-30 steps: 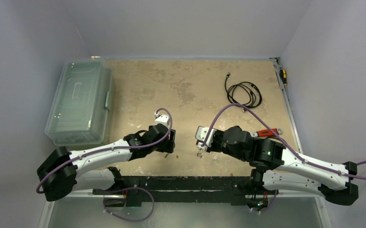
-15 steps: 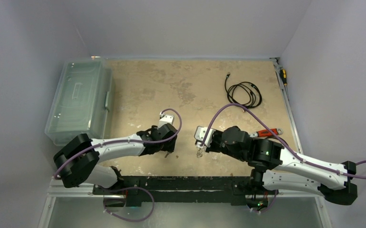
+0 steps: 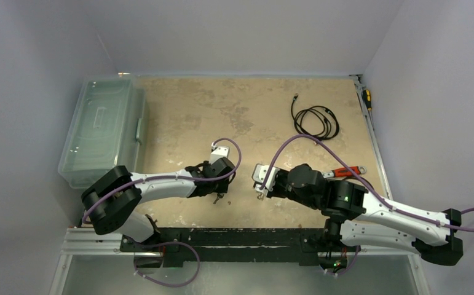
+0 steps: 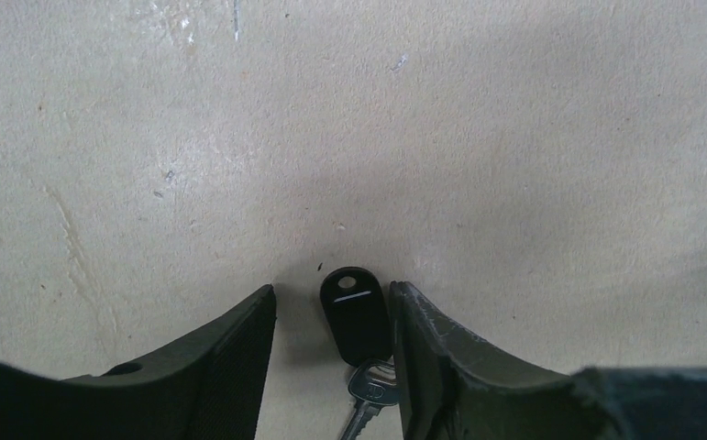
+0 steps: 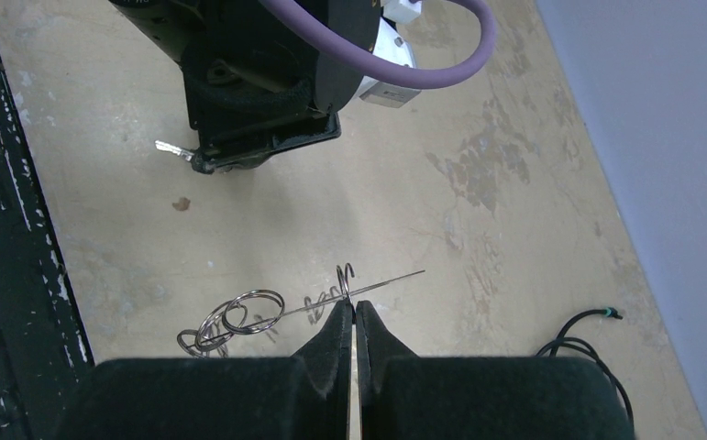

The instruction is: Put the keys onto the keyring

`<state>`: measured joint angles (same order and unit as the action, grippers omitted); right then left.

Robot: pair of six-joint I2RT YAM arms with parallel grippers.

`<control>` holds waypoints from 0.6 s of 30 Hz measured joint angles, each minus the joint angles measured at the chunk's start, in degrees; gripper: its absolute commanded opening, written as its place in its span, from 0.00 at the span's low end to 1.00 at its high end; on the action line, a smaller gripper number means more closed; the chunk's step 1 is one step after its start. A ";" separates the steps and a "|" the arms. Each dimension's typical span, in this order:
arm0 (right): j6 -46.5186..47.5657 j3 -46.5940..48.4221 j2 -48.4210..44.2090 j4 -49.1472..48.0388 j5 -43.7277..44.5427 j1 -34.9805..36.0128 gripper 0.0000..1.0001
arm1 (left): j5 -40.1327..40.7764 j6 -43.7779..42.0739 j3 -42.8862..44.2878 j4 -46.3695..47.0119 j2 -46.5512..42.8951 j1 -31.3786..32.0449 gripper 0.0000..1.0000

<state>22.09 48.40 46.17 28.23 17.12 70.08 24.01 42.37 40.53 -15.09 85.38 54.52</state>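
The left gripper (image 4: 332, 290) is down at the tan tabletop (image 4: 478, 137), its jaws apart and astride the black-headed key (image 4: 357, 316), which lies flat at the lower middle of the left wrist view. The right-hand finger (image 4: 432, 357) sits just beside the key's head. A clear gap separates the head from the other finger (image 4: 221, 367), so nothing is gripped. The silver key (image 4: 370, 390) lies right below the black head at the bottom edge, partly behind that right-hand finger.

In the right wrist view the right gripper (image 5: 354, 312) is clamped tight on the keyring (image 5: 317, 304), a thin silver wire piece seen nearly edge-on. It has rounded loops to the lower left and a straight end poking to the right. It is held well above the table surface.

The left gripper's black body (image 5: 258, 92) with its purple cable (image 5: 441, 55) fills the upper middle of that view, and a silver key tip pokes out beneath it.

From above, both grippers (image 3: 220, 195) (image 3: 260, 193) sit near each other at lower centre. A clear lidded plastic bin (image 3: 102, 132) stands at the left, a coiled black cable (image 3: 314, 120) lies at upper right, and a red-handled wrench (image 3: 345, 172) lies just behind the right arm. A yellow-and-black screwdriver (image 3: 366, 98) rests by the right wall.
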 measured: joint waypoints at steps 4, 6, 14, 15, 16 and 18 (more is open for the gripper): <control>0.00 -0.04 -1.16 -0.02 0.13 0.00 0.00 | 0.04 1.40 0.00 0.02 0.00 0.00 0.21; 0.00 -0.07 -1.49 -0.04 0.15 0.00 0.00 | -0.13 1.81 0.00 0.24 0.00 0.00 0.16; 0.00 -0.15 -1.57 -0.04 0.26 0.00 0.00 | -2.36 1.51 -0.11 1.09 -1.97 0.04 0.11; 0.00 -0.15 -1.57 -0.04 0.31 0.00 0.00 | -3.04 1.29 -0.13 1.31 -3.28 0.04 0.10; 0.00 -0.15 -1.57 -0.04 0.35 0.00 0.00 | -3.67 0.90 -0.13 1.53 -4.59 0.04 0.09; 0.00 -0.15 -1.57 -0.04 0.39 0.00 0.00 | -5.51 -0.20 -0.13 2.62 -8.52 0.04 0.08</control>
<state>22.09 48.25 44.60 28.18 17.52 70.08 18.50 42.17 40.40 -12.47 76.86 54.57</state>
